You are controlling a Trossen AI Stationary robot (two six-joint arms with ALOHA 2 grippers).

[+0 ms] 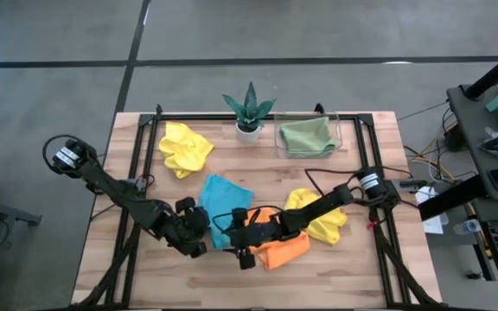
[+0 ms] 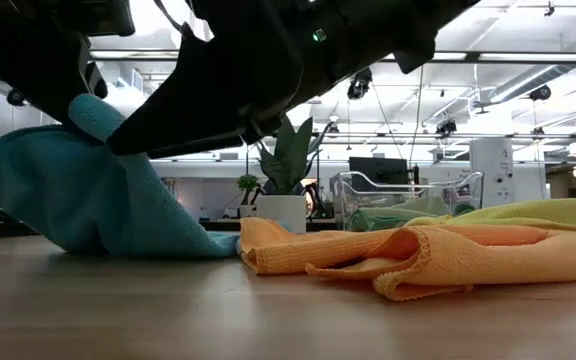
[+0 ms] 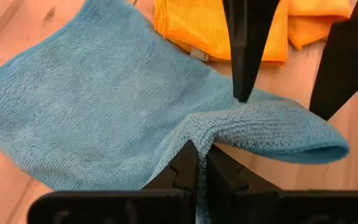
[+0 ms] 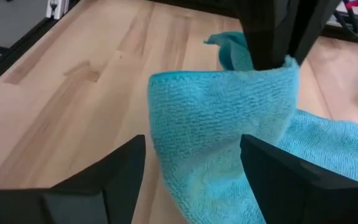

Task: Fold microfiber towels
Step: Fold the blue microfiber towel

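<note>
High view: we see the blue towel (image 1: 223,203) near the table's middle, slightly left and toward the near edge, part flat and part lifted. The left gripper (image 1: 199,231) is clamped tight on its near corner; in the left wrist view the cloth (image 3: 104,106) rises into a fold pinched between the closed fingers (image 3: 188,171). The right gripper (image 1: 242,246) sits just beside it, jaws spread wide; in the right wrist view its two fingers (image 4: 120,168) stand apart on either side of the hanging blue fold (image 4: 222,118) without gripping it.

The orange towel (image 1: 279,244) lies crumpled just right of the blue one, touching it, under the right arm. One yellow towel (image 1: 325,220) lies bunched against the orange one's right side. A second yellow towel (image 1: 184,147) sits crumpled at far left, well apart from the rest. The green towel (image 1: 308,136) rests inside the clear tray (image 1: 340,130) at the far edge, with the plant (image 1: 249,111) just left of it.

We count five towels: two yellow, one blue, one orange, one green. There is one tray and one plant.

Bare wood (image 1: 361,268) lies open along the near edge, at the near right corner and between the far yellow towel and the left arm. In the low view the orange cloth (image 2: 418,255) lies low on the table beside the raised blue one (image 2: 98,200).
</note>
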